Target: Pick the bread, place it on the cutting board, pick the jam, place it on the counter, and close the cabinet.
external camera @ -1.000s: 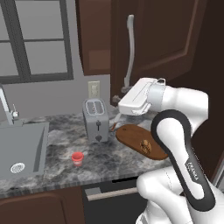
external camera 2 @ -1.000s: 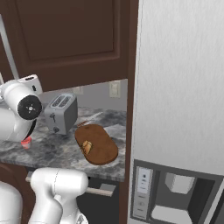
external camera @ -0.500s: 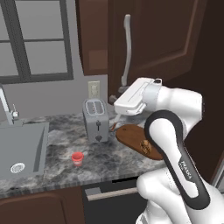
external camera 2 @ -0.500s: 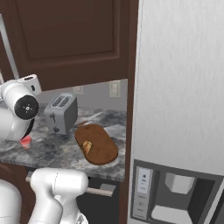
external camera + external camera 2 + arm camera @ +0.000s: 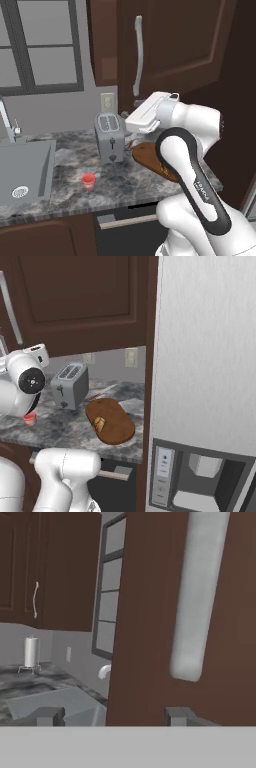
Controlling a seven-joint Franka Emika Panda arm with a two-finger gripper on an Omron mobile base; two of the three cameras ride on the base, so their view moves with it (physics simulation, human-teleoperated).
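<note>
A white robot arm reaches up toward the dark brown wall cabinet (image 5: 175, 45), its hand level with the lower end of the long silver bar handle (image 5: 137, 55) on the panelled door. In the hand view the two dark fingers (image 5: 50, 716) stand apart with nothing between them, the door (image 5: 150, 612) and handle close ahead. Below, on the grey-and-white marbled counter (image 5: 70, 170), the small red jam jar (image 5: 88, 181) sits upright in front of a silver toaster (image 5: 110, 136), a little toward the sink (image 5: 25, 170). To the toaster's other side lies the oval reddish-brown cutting board (image 5: 112, 418), with the golden-brown bread (image 5: 99, 424) resting on it, near its front end in the right base view.
</note>
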